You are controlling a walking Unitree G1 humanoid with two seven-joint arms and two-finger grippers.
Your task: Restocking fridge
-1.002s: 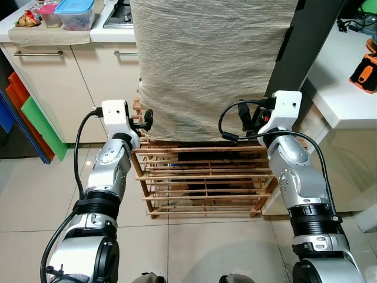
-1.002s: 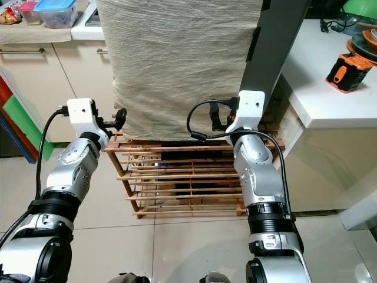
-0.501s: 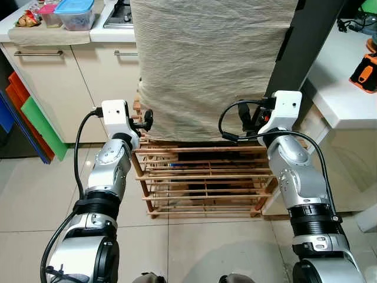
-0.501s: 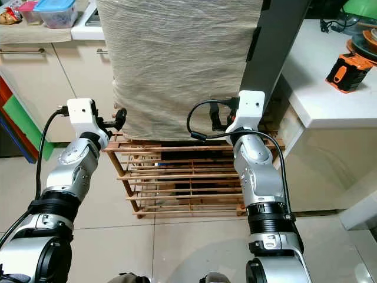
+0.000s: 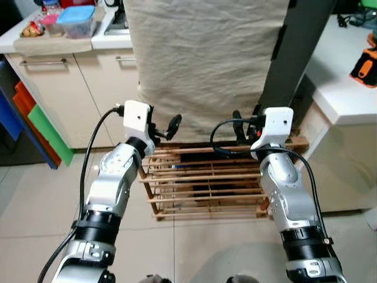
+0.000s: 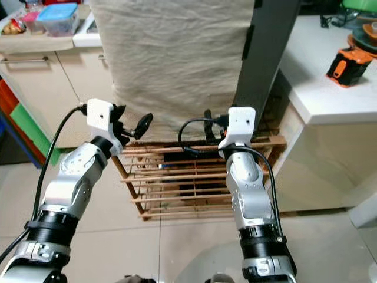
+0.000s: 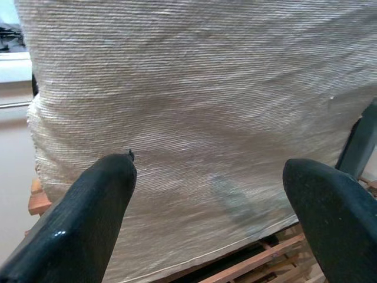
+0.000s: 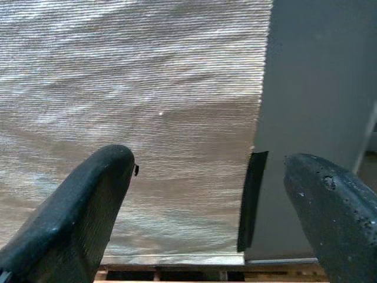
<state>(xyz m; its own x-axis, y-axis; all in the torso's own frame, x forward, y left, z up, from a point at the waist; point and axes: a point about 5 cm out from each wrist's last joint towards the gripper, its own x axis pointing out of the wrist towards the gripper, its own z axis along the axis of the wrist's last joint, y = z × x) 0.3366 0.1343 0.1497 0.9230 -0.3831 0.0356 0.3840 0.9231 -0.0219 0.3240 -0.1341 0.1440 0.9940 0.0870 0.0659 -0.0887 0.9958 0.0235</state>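
Note:
A tall unit draped in beige ribbed cloth (image 5: pixel 206 65) stands on a low wooden slatted rack (image 5: pixel 206 177), with a dark grey upright panel (image 5: pixel 294 53) along its right side. My left gripper (image 5: pixel 166 127) is raised in front of the cloth's lower left edge, open with nothing between its fingers (image 7: pixel 94 212). My right gripper (image 5: pixel 246 121) is held up at the cloth's lower right, by the dark panel (image 8: pixel 318 118). It is open and holds nothing. Both are a short way off the cloth.
To the left are cream cabinets (image 5: pixel 59 94) under a counter with plastic food boxes (image 5: pixel 73 20), and coloured boards (image 5: pixel 41 124) lean beside them. A white counter (image 5: pixel 347 65) with an orange tool (image 5: pixel 365 62) stands close on the right. Tiled floor lies in front.
The view has shifted slightly. My left arm has swung right and forward toward the cloth's lower edge, and my right gripper has drifted a little left. Both stay open.

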